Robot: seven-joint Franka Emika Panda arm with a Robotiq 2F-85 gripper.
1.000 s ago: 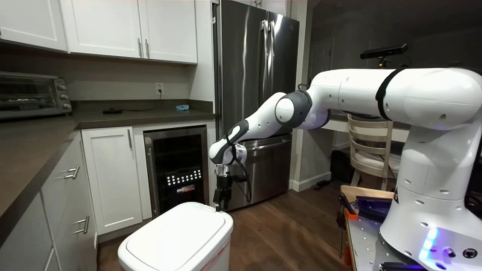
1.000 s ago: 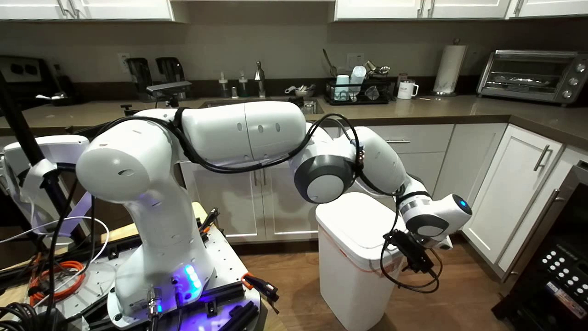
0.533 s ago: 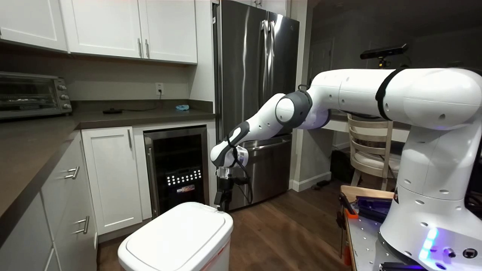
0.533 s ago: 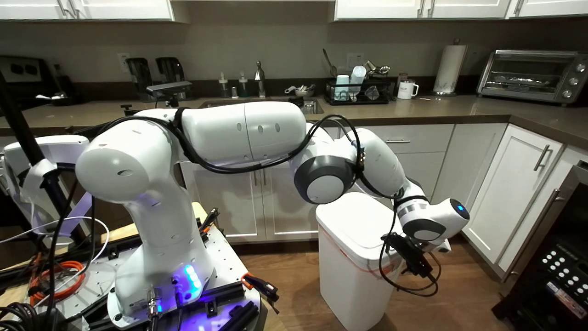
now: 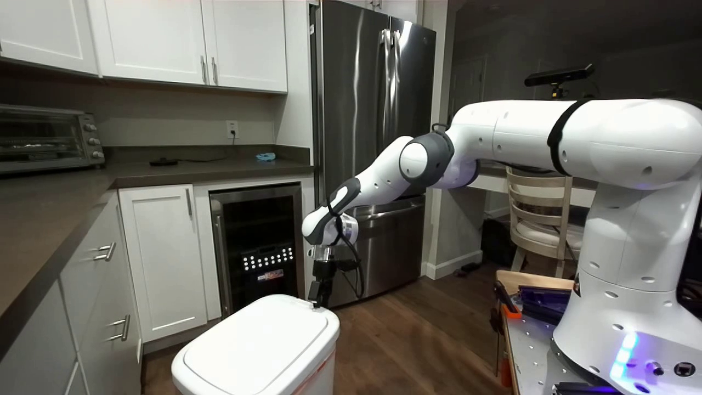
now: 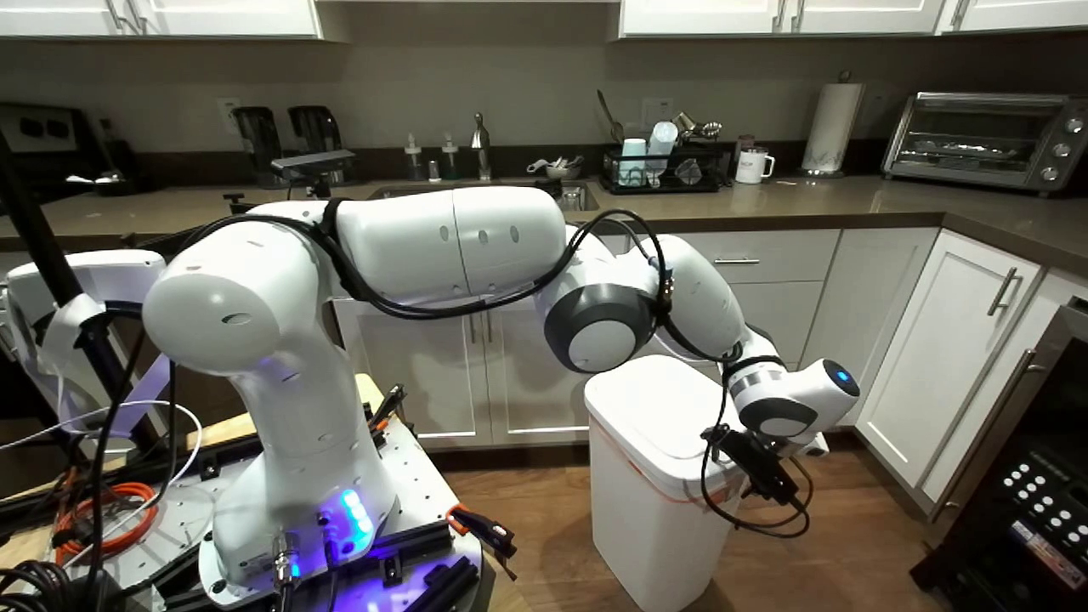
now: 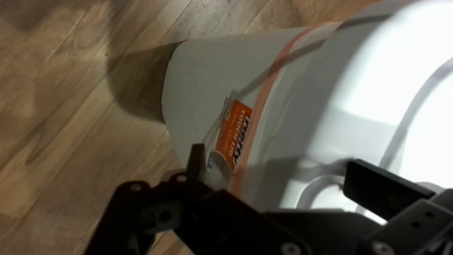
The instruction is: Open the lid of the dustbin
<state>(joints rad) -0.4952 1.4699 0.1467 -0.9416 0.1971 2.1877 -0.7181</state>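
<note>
Bin [image 6: 646,518]: white, upright on floor [image 6: 850,561], in both exterior views. Lid [image 5: 258,340]: closed, seated on the bin's top. Gripper [image 7: 276,166]: fingers [image 7: 380,187] spread wide, nothing held; one at the lid's tab [image 7: 327,196], contact uncertain, the other outside the bin by the orange label [image 7: 233,134]. Method, as judged: label reads "TOUCH LID", so centre a fingertip on the tab, press straight down, then lift clear of the rising lid; an off-centre push may skid or tip the bin. Change from half a second ago: gripper slightly farther in over the lid's edge; bin and lid unmoved.
</note>
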